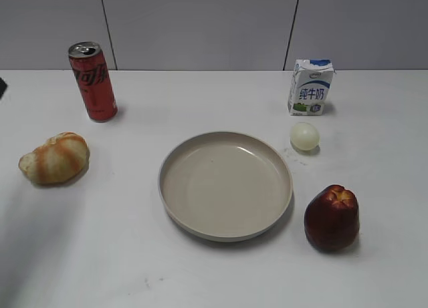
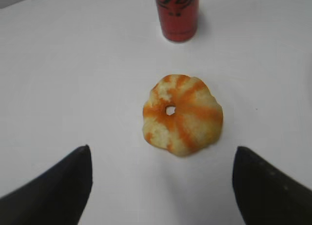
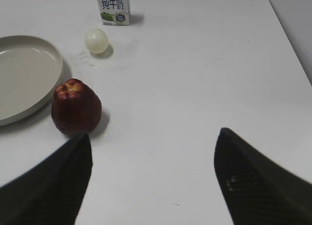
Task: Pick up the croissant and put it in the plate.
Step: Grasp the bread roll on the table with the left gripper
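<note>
Above the croissant (image 2: 183, 115) — jaws wide, empty

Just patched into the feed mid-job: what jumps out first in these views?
The wide beige plate sits empty at the table's centre, with the striped croissant lying apart on the far left, in front of a red soda can. On the right, a dark red apple stands beside the plate's rim, with a pale ball and a milk carton behind it. The left end effector is open with the croissant ahead of it.
</note>
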